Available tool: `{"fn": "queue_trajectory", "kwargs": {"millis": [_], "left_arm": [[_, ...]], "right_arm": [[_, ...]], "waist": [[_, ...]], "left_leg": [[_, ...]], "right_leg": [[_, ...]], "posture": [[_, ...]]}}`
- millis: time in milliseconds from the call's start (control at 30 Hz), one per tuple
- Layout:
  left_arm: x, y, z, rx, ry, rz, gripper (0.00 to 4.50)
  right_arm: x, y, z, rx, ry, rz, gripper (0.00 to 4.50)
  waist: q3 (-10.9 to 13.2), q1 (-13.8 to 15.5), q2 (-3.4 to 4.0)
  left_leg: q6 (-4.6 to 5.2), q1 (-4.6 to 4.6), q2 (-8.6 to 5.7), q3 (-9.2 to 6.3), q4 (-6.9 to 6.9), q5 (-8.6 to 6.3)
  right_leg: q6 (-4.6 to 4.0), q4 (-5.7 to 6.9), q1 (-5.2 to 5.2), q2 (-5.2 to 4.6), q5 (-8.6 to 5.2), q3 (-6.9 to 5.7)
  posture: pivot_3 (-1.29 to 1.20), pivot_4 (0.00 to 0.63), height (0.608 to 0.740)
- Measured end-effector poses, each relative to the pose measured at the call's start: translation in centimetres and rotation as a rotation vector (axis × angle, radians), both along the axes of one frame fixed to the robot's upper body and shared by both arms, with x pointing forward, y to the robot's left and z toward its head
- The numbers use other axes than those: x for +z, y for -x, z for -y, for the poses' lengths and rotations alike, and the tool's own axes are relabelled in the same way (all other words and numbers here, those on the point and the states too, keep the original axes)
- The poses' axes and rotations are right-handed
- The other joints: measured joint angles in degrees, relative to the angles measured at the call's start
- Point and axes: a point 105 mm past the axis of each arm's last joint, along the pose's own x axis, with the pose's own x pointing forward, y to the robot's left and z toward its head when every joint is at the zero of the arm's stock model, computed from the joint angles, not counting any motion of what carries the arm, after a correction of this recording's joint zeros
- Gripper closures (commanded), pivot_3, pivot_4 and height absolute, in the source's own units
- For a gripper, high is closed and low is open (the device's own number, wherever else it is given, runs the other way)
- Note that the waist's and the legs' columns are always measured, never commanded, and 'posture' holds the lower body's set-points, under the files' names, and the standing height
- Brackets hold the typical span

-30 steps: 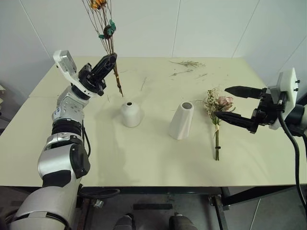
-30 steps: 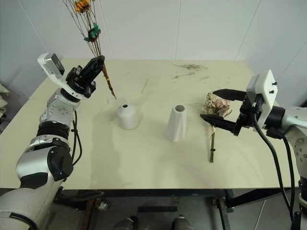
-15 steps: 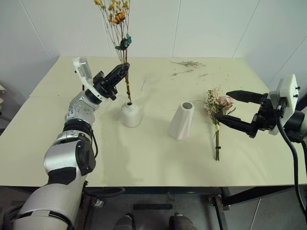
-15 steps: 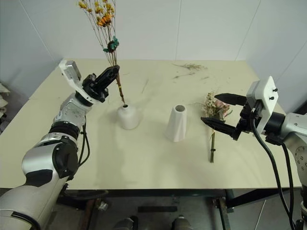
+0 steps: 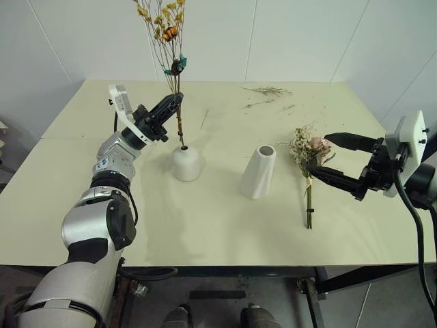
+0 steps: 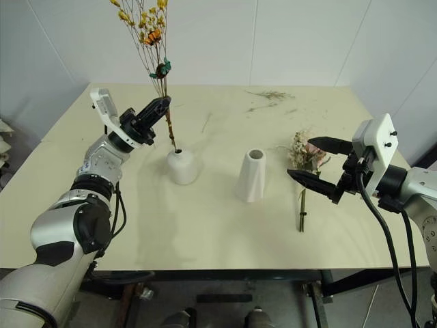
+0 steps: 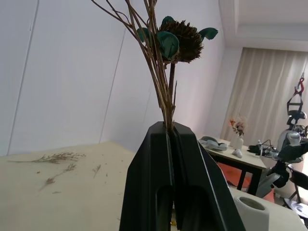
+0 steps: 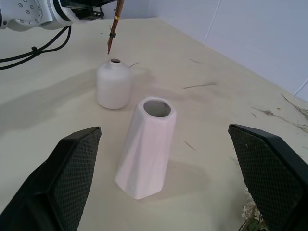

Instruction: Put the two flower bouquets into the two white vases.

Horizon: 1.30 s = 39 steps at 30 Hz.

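My left gripper (image 5: 175, 102) is shut on the stems of the thin yellow-orange bouquet (image 5: 166, 24), which it holds nearly upright. In the left wrist view the stems rise from between its shut fingers (image 7: 154, 144). The stem ends (image 8: 110, 48) hang just above the mouth of the short round white vase (image 5: 186, 164). The taller tapered white vase (image 5: 258, 172) stands to its right with nothing in it. The pale bouquet with a pink rose (image 5: 308, 198) lies on the table further right. My right gripper (image 5: 317, 152) hovers open beside its flower head, holding nothing.
Loose dried twigs (image 5: 268, 90) lie scattered at the back of the pale table (image 5: 205, 225). A white wall runs behind the table's far edge. The two vases stand about a hand's width apart.
My left gripper has carried the yellow-orange bouquet rightward and down to above the round vase and turned it more upright. The right gripper has stayed about where it was.
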Motion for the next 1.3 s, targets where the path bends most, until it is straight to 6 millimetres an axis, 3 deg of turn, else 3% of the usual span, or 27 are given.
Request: {"fn": "queue_trajectory", "kwargs": {"millis": [1300], "left_arm": [[-1.1, -1.1, -0.3, 0.1, 0.0, -0.057, 4.47]], "right_arm": [[-0.6, 0.2, -0.2, -0.009, 0.004, -0.021, 0.0]], "waist": [[0.0, 0.03, 0.0]], "left_leg": [[0.0, 0.0, 0.0, 0.0, 0.0, 0.0]], "right_leg": [[0.0, 0.01, 0.0, 0.0, 0.0, 0.0]], "posture": [[0.0, 0.15, 0.74]]}}
